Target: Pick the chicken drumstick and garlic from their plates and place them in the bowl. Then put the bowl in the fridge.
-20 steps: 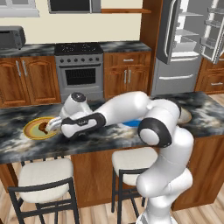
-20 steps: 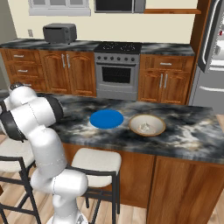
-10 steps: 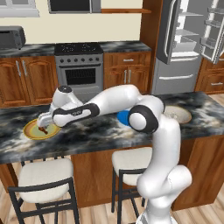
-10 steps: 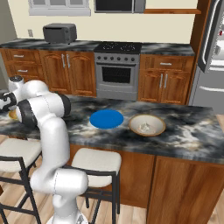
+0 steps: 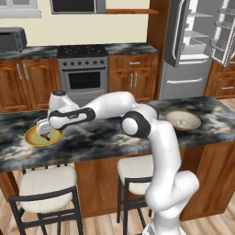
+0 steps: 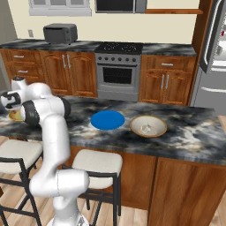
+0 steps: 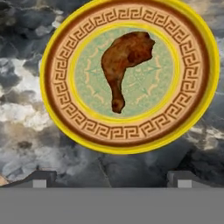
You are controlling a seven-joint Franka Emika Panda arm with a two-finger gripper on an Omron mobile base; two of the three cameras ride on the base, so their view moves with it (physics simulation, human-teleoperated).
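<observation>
So the fridge (image 5: 193, 46) is at the back right with its doors hanging open, white shelves showing. The dark marbled table (image 5: 105, 135) runs across the front with two stools tucked under it. On it: the tan bowl (image 6: 148, 126) toward the right with the pale garlic (image 6: 146, 128) sitting inside, the blue plate (image 6: 107, 119) just left of the bowl, and the yellow-rimmed plate (image 7: 127, 74) way over at the left end. The arm reaches across to that one, and the fingers (image 5: 44, 135) hover over it, spread wide apart and holding nothing. The chicken drumstick (image 7: 124, 65) lies in the plate's green centre.
</observation>
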